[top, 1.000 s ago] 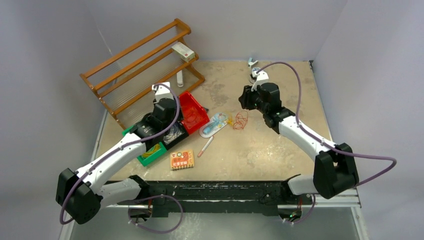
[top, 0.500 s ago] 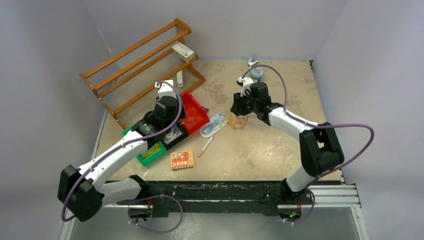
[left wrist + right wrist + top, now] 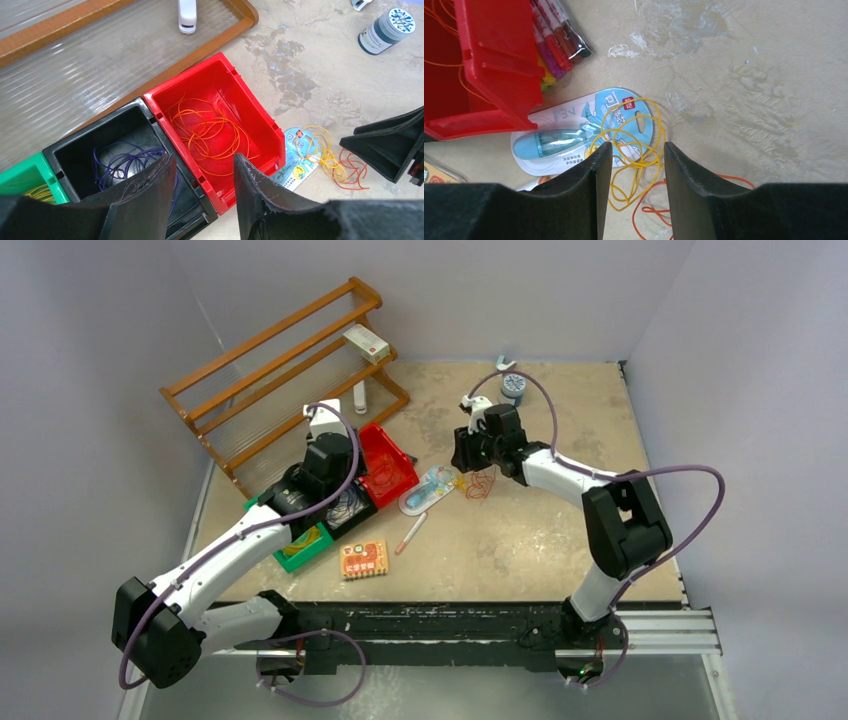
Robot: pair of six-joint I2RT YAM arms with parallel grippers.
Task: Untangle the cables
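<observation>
Cables (image 3: 478,480) lie tangled near the middle of the table (image 3: 560,530), the yellow cable (image 3: 325,150) looped partly over a blister pack (image 3: 569,130) and the red cable (image 3: 352,175) touching it at 3 o'clock. Over the past second the right gripper (image 3: 636,146) has swung in from 3 o'clock and now hangs over the yellow loops, jaws apart and empty, probably readying a pick; the left gripper (image 3: 202,160), also apart and empty, stays over the bins. Bare tabletop lies at 3 and 5 o'clock, while the red bin (image 3: 260,115) crowds 9 o'clock.
</observation>
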